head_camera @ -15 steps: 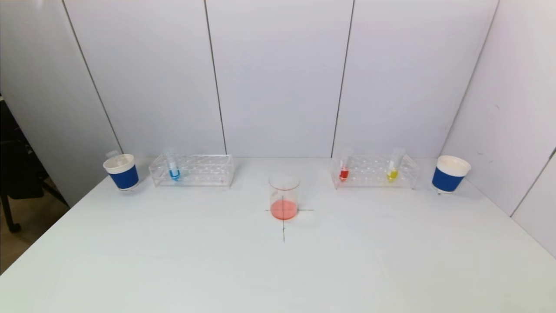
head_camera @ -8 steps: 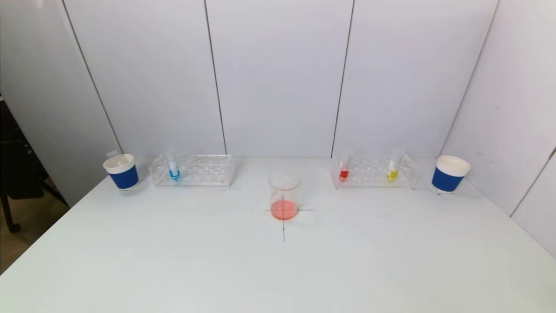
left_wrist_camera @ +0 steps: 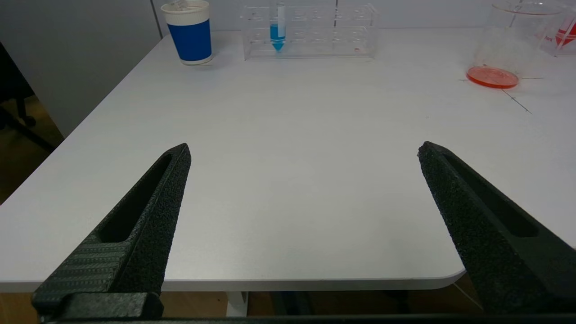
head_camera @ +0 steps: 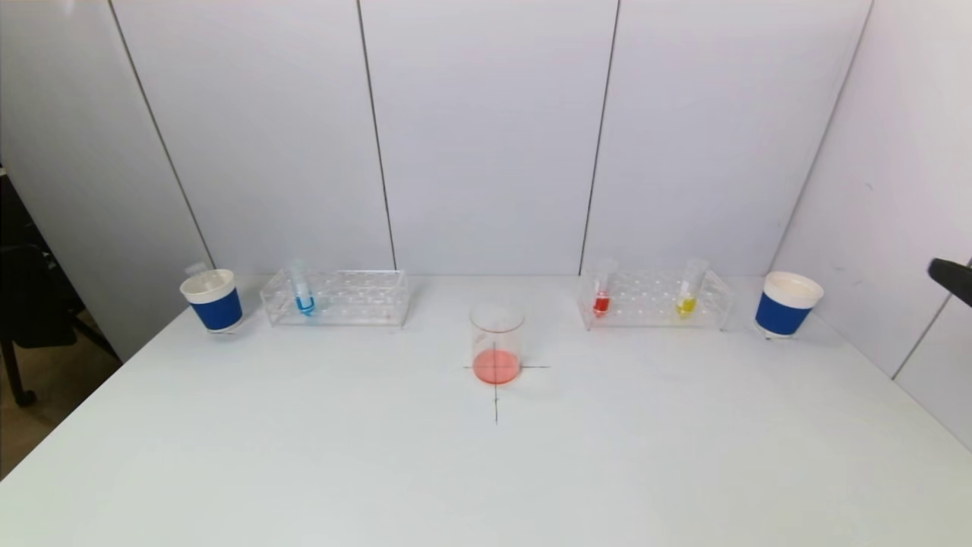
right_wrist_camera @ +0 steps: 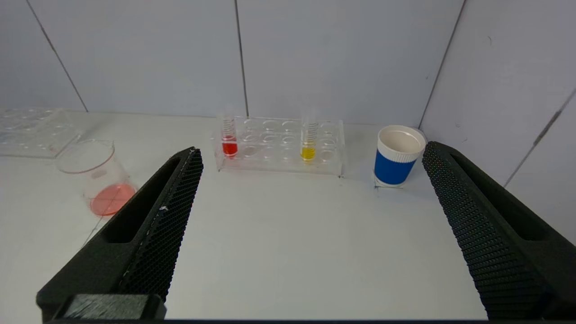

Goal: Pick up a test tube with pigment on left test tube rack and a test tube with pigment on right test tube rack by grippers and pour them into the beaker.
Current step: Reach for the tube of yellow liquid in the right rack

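Note:
The clear beaker point(head_camera: 497, 346) with a shallow layer of pink-red liquid stands at the table's middle on a drawn cross. The left rack point(head_camera: 338, 298) holds one tube with blue pigment point(head_camera: 303, 294). The right rack point(head_camera: 657, 300) holds a tube with red pigment point(head_camera: 601, 298) and one with yellow pigment point(head_camera: 686, 298). My left gripper point(left_wrist_camera: 303, 148) hangs open and empty over the table's near left edge, far from the blue tube point(left_wrist_camera: 277, 31). My right gripper point(right_wrist_camera: 311, 148) is open and empty, well short of the red tube point(right_wrist_camera: 229, 143) and the yellow tube point(right_wrist_camera: 308, 147).
A blue-and-white paper cup point(head_camera: 213, 300) stands left of the left rack and another cup point(head_camera: 788, 304) right of the right rack. White wall panels close the back and the right side. A dark tip of my right arm point(head_camera: 953, 279) shows at the right edge.
A dark tip of my right arm has come into the head view at the right edge. The tubes, racks and beaker have not moved.

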